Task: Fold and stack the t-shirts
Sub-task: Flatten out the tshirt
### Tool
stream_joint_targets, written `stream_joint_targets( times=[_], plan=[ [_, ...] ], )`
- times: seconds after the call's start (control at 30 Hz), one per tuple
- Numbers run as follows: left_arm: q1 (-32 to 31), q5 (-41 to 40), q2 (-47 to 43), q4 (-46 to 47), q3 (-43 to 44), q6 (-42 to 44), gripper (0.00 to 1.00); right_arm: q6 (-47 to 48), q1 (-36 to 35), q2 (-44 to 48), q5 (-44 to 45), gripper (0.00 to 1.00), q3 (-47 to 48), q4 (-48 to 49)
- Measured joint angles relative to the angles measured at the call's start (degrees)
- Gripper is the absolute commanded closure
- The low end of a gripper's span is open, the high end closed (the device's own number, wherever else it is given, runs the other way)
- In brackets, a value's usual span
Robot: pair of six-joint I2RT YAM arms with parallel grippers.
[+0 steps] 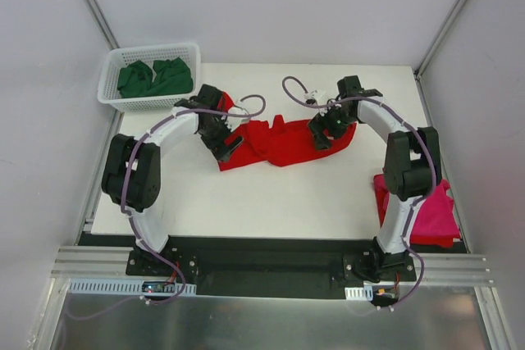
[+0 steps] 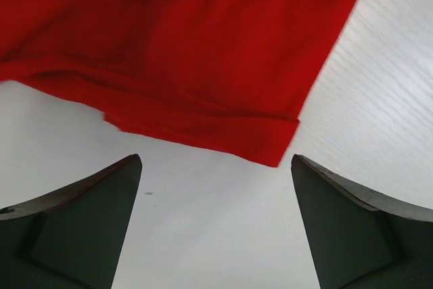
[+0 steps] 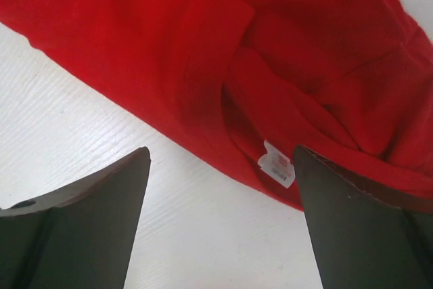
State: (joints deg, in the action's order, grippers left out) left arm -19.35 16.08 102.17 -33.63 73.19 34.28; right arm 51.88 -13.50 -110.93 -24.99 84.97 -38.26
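Barely begun. Bright red t-shirt [image 1: 279,141] crumpled and unfolded on the white wood-grain tabletop [image 1: 271,202], hemmed corner just ahead of the left gripper [image 2: 216,160]. Collar label just ahead of the right gripper [image 3: 223,150]. Both spread wide, gripping nothing. Soft creased knit, ridged hem. Still waiting: dark green t-shirts [image 1: 152,78] bunched in the lattice basket [image 1: 111,92] beyond the left gripper. Magenta t-shirt [image 1: 435,215] at the right table edge, possibly folded.

On the worktop [image 1: 271,202], red t-shirt [image 1: 283,143] lies crumpled at centre. left end effector [image 1: 223,138] over its left end, right end effector [image 1: 321,133] over its right end. green t-shirts [image 1: 154,78] in white lattice basket [image 1: 148,102], far-left corner. magenta t-shirt [image 1: 435,217] at right edge, partly behind right arm [image 1: 410,170].
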Motion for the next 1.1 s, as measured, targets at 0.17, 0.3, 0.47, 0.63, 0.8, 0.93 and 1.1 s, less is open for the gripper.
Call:
stream_joint_targets(
  times=[0.17, 0.3, 0.47, 0.63, 0.8, 0.93, 1.1],
  plan=[
    [1.73, 1.01, 2.82, 1.25, 7.85, -0.28, 0.13, -1.16, 1.01, -2.34, -2.14, 0.14, 2.75, 0.94],
    [1.70, 2.21, 6.10, 1.62, 9.62, -0.46, 0.20, -1.81, 0.74, -3.76, -2.54, 0.20, 3.58, 3.06],
    [1.73, 3.72, 11.76, 1.18, 10.95, -0.68, 0.41, -1.88, 0.70, -6.86, -2.73, 0.40, 5.42, 3.56],
    [1.79, 4.68, 14.43, 0.74, 13.18, -1.51, 1.00, -1.84, 0.70, -9.16, -2.89, 0.99, 7.37, 3.45],
    [1.79, 4.55, 14.40, 0.33, 16.24, -1.49, 1.00, -3.58, 0.72, -8.92, -1.46, 0.99, 7.98, 4.02],
    [1.79, 3.10, 12.26, 0.02, 19.74, -1.22, 1.00, -5.60, 1.09, -5.68, 1.14, 0.99, 8.81, 5.49],
    [1.75, 2.27, 7.17, 0.42, 25.33, -1.16, 1.00, -8.37, 1.97, -2.67, 5.46, 0.99, 20.70, 8.35]
  ],
)
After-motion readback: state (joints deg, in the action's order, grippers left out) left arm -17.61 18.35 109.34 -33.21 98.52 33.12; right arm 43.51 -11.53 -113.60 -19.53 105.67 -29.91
